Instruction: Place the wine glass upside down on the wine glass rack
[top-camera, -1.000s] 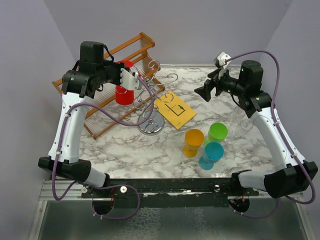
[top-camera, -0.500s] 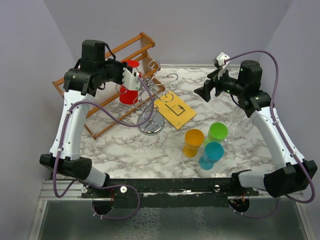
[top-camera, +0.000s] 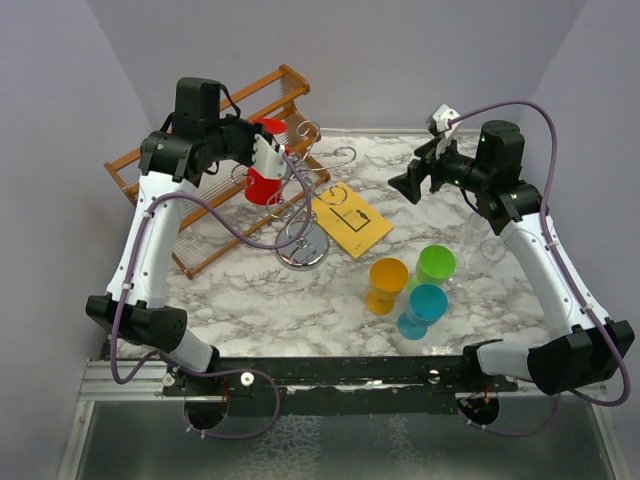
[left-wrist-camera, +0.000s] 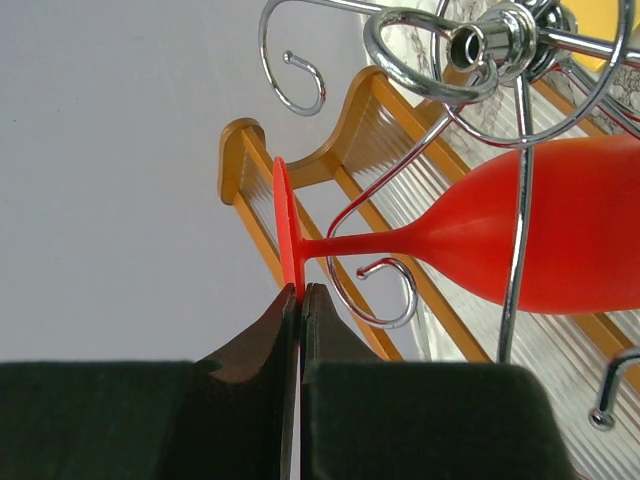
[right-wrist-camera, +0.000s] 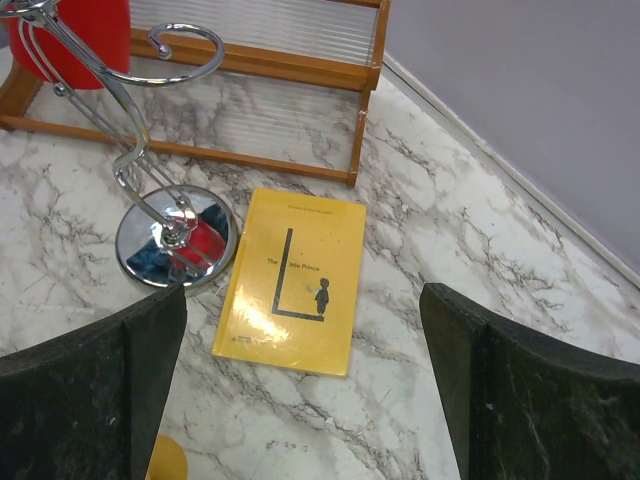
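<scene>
Over marble (top-camera: 300, 300), the red wine glass (left-wrist-camera: 540, 225), foot-pinched by the left gripper (left-wrist-camera: 300, 298), could be levered loose against the wine glass rack (left-wrist-camera: 478, 45).

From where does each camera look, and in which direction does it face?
Top external: above and behind the bases, facing down at the marble table; the left arm and right arm show.
Left wrist: facing along the left gripper, which is shut on the foot of the red wine glass.
Right wrist: facing down at the yellow book; the open right gripper frames it.
Shared: all views show the wine glass rack.
</scene>
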